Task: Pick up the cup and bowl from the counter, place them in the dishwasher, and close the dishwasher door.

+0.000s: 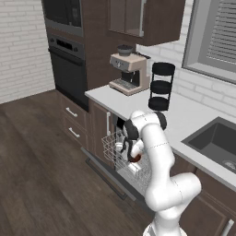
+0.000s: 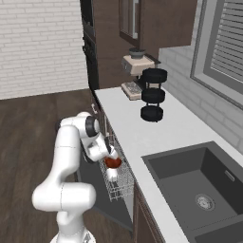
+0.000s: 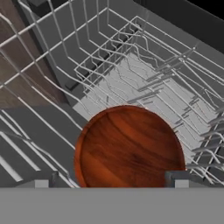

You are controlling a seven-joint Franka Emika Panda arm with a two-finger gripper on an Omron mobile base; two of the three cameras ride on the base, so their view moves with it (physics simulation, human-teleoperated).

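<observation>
Bowl (image 3: 129,146), lower centre of the hand view, lies over the wire rack (image 3: 144,74) of the open dishwasher (image 1: 120,159), apparently just let go there. Fingers (image 3: 177,179) stand apart on either side of it. Whether the bowl rests on the wires is unclear; arm does not hide the cup.

Left base view: taken from behind the arm on its left, high, facing forward and down along the bench (image 1: 193,115) toward the wall oven (image 1: 69,69). Right base view: taken from behind the arm on its right, looking down the same bench (image 2: 156,128) with the sink (image 2: 199,185) nearest. Both share the coffee machine (image 1: 126,71), the three-tier stand (image 2: 153,95) and the open dishwasher rack (image 2: 116,182). Hand view: very close, looking down into the wire rack (image 3: 144,74) over a wooden bowl (image 3: 129,146).
</observation>
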